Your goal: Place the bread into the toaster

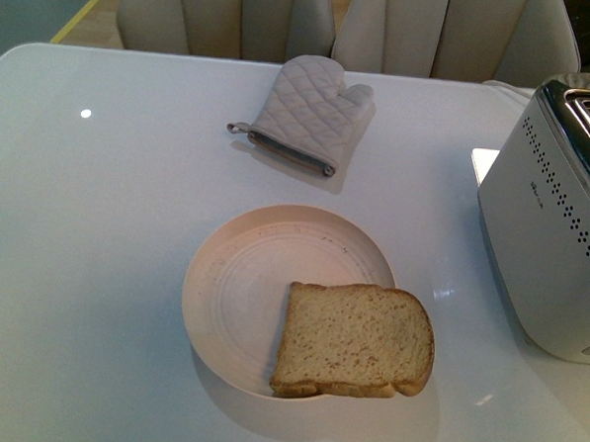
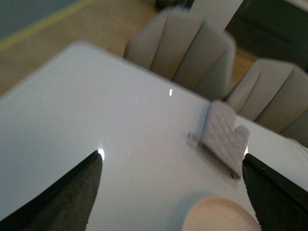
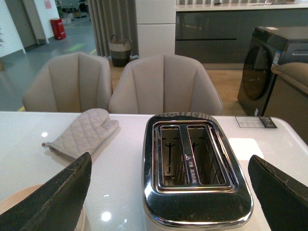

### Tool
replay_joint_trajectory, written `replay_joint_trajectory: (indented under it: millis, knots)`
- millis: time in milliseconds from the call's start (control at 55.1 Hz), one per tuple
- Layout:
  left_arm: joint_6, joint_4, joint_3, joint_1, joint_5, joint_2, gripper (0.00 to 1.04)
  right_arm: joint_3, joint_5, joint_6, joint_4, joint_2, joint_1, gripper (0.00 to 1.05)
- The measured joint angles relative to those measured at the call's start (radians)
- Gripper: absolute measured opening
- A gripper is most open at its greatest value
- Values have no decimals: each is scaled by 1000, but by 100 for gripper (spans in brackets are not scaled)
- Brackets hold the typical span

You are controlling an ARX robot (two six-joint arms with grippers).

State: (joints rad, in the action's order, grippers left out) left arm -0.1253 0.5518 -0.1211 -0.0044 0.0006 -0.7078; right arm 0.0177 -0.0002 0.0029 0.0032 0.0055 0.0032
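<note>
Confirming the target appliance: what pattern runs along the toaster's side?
Rows of small black dots on the white toaster, clearest in the front view.

Front view: mounted high, angled down onto the table, near the plate. Left wrist view: raised, tilted, blurred, facing the chairs. Right wrist view: close above the toaster, facing the same chairs. All three views share the oven mitt.

Soft, even overhead light fills the front view. The glossy white table carries small glare spots at upper left and near the toaster. The bread and plate cast faint shadows toward the lower edge. The left wrist view is blurred throughout, while the right wrist view is sharp, with bright reflections on the toaster's chrome.
</note>
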Motion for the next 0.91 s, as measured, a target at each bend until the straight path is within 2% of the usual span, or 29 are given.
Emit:
replay_joint_trajectory:
  millis: [145,345,417,907]
  knots:
    - [85,-36,54,1,-1,119,38,0,0,0,0,0,0,96]
    - [105,-105,80,1,0,217,3,0,0,0,0,0,0,96]
    - [110,-85,109,1,0,236,3,0,0,0,0,0,0,96]
    - [111,-291,109,1,0,447,3,0,0,0,0,0,0,96]
